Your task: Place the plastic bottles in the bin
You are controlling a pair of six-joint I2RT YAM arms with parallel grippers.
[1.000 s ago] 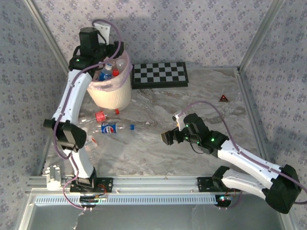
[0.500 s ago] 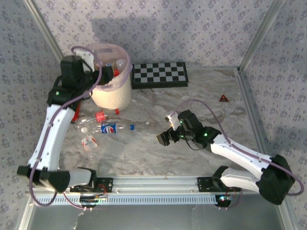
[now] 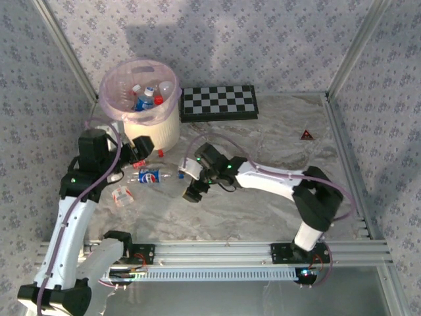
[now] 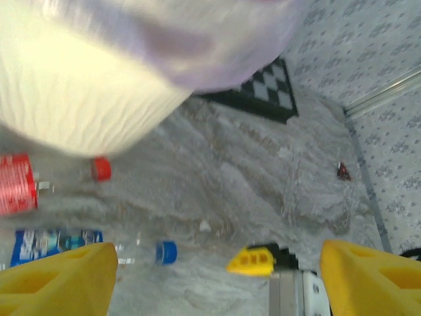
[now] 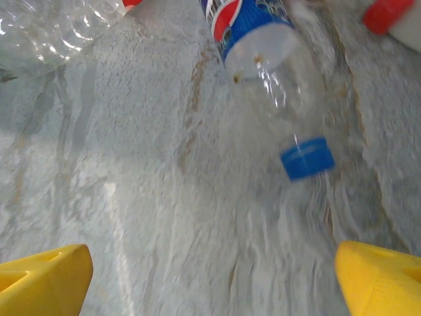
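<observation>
The bin [image 3: 158,128], cream-white with a pink liner, stands at the back left with several plastic bottles [image 3: 146,96] inside. More lie on the table in front of it: a blue-label bottle [image 3: 150,176] with a blue cap [image 5: 306,158], a red-label one [image 4: 16,184], a small red-label one [image 3: 122,196] and a clear one [image 5: 59,26]. My left gripper [image 3: 141,153] hangs open and empty just in front of the bin's wall [image 4: 79,99]. My right gripper [image 3: 188,179] is open and empty, a short way off the blue-label bottle's cap end.
A chequered board [image 3: 219,102] lies right of the bin against the back wall. A small red triangle [image 3: 307,135] sits at the far right. Patterned walls and metal frame posts close the table in. My right gripper's yellow fingertip [image 4: 253,260] shows in the left wrist view.
My left arm has come down from above the bin to hang in front of it, its jaws widening. My right arm has swung left to the blue-label bottle.
</observation>
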